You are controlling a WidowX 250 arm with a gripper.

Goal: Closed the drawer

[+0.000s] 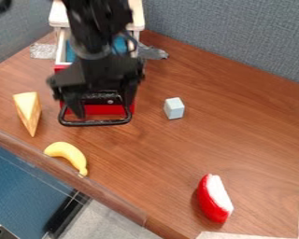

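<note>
Hangs with black fingers [78, 107] released and spread apart, at the red-fronted drawer [106, 110], pulled out from the white cabinet [138, 15] at upper left on the brown wooden surface [149, 149]. Rests well apart from a red-and-white wedge [207, 200].

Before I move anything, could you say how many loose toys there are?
4: wedge and banana at the left, block right of the drawer, red-and-white toy lower right. The arm may hide others.
</note>
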